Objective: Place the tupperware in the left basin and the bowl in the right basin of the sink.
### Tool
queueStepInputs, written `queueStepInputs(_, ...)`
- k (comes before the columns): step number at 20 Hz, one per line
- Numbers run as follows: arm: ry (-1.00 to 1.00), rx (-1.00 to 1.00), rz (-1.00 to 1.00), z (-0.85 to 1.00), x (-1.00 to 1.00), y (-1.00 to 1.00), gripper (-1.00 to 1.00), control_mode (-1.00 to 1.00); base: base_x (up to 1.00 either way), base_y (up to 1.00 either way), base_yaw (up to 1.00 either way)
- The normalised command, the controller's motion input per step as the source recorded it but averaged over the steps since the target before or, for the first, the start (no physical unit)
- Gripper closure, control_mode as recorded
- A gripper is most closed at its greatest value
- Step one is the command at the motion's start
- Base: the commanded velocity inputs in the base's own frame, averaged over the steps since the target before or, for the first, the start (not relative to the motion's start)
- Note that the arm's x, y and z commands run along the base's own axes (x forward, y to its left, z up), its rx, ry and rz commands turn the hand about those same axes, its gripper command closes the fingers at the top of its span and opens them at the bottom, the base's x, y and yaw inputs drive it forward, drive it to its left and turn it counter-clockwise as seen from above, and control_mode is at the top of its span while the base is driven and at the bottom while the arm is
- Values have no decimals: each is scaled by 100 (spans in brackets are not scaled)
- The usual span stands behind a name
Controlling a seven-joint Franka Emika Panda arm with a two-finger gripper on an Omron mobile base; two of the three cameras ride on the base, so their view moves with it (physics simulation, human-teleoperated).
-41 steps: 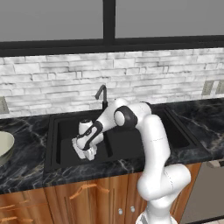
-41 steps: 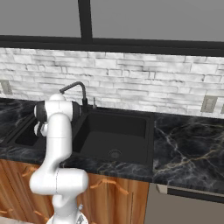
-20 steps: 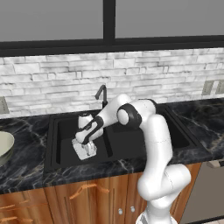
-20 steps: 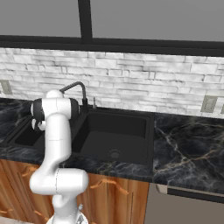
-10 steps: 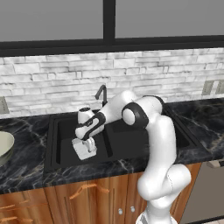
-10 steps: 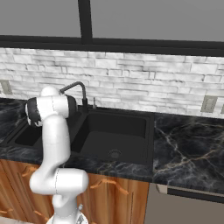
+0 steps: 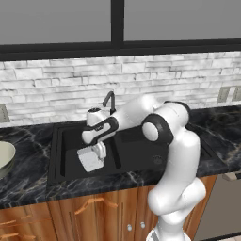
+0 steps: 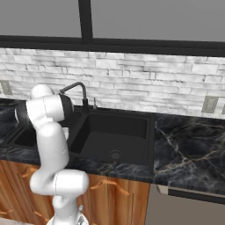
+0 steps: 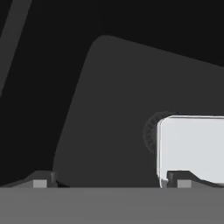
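Claw (image 7: 96, 149) released, jaws spread wide, poised just above the tupperware (image 7: 90, 159), which lies on the floor of the left basin (image 7: 70, 141) of the sink (image 8: 151, 132). Bowl (image 7: 4, 156) rests on the table at far left.

Bowl (image 7: 4, 157) cut by left edge; tupperware (image 9: 194, 148) by right edge

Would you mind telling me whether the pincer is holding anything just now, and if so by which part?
Nothing is held. The pincer stands open above the left basin, and the tupperware lies released on the basin floor.
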Motion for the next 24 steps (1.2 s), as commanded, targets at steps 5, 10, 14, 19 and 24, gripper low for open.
queueStepInputs(5, 0, 0, 0, 36, -50, -26, -100, -100, 0, 0, 0)
queueStepInputs(10, 0, 0, 0, 39, -46, -22, -100, -100, 0, 0, 0)
queueStepInputs(14, 0, 0, 0, 45, -55, -23, -100, -100, 0, 0, 0)
queueStepInputs(19, 0, 0, 0, 41, -55, -12, -100, -100, 0, 0, 0)
queueStepInputs(24, 1, 0, 0, 29, -41, -20, -100, -100, 0, 0, 0)
